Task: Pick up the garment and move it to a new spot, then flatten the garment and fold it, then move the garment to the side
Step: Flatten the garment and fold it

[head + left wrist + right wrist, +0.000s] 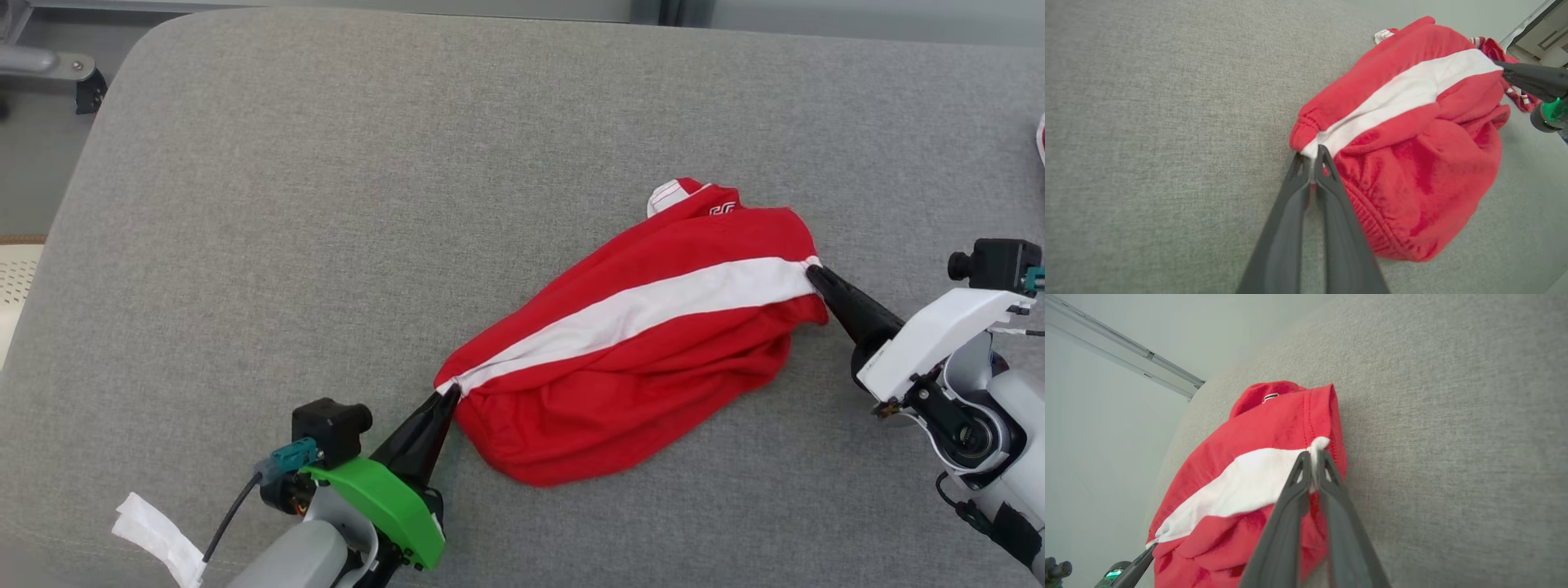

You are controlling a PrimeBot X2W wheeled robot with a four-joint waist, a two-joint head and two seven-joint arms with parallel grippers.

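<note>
**Garment Gripped at Both Ends**

The garment (637, 367) lies bunched on the grey surface (326, 204), right of centre in the head view. My left gripper (447, 394) is clamped on the near end of its white stripe (653, 306). My right gripper (813, 269) is pinched on the stripe's far end. The stripe runs between them.

A grey woven-fabric worktop (408, 204) spans the frame, its rounded corner at upper left. Beyond that corner lies grey floor (33, 163), with a cream perforated panel (16, 278) at the left edge. The light is soft and even.
</note>
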